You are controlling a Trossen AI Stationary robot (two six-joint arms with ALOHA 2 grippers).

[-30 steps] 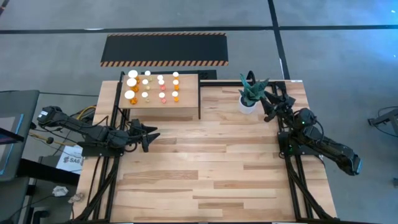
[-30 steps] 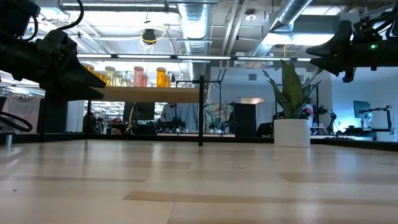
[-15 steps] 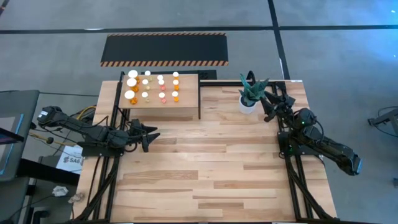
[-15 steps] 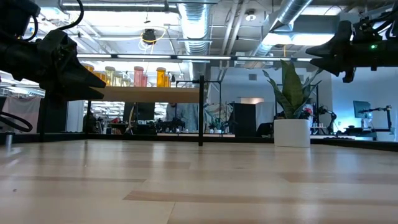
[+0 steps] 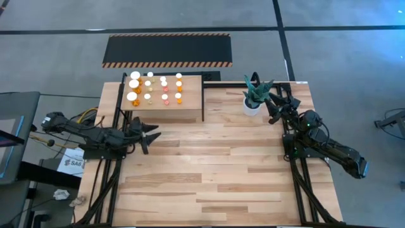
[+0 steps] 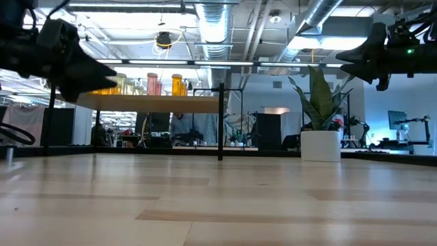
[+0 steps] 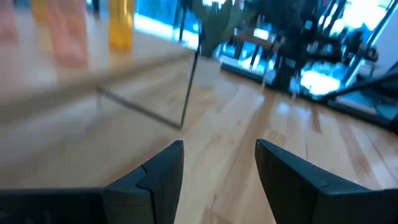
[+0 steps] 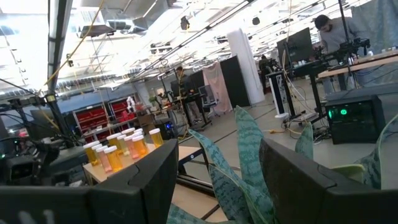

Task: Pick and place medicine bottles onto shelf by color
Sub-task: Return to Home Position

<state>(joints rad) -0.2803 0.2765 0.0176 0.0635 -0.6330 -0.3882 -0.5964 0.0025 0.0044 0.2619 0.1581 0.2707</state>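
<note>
Several medicine bottles [image 5: 155, 88] with white caps and orange, yellowish or pinkish bodies stand upright in rows on the far left part of the light-wood shelf [image 5: 171, 113], which stands at the table's far left. In the low view the bottles [image 6: 153, 84] stand on the shelf's plank [image 6: 157, 103]. My left gripper [image 5: 152, 133] hovers open at the table's left edge, just in front of the shelf, pointing roughly level; nothing lies between its fingers [image 7: 163, 168]. My right gripper [image 5: 273, 101] waits open at the far right, beside the plant.
A white pot with a green plant [image 5: 253, 101] stands at the far right, close to my right gripper. A black mat with orange-striped edges [image 5: 168, 49] lies on the floor beyond the table. The wooden table [image 5: 209, 171] stretches bare in front of the shelf.
My left gripper has rolled about its own long axis and risen a little in front of the shelf, its fingers still apart. The bottles and the shelf have stayed put.
</note>
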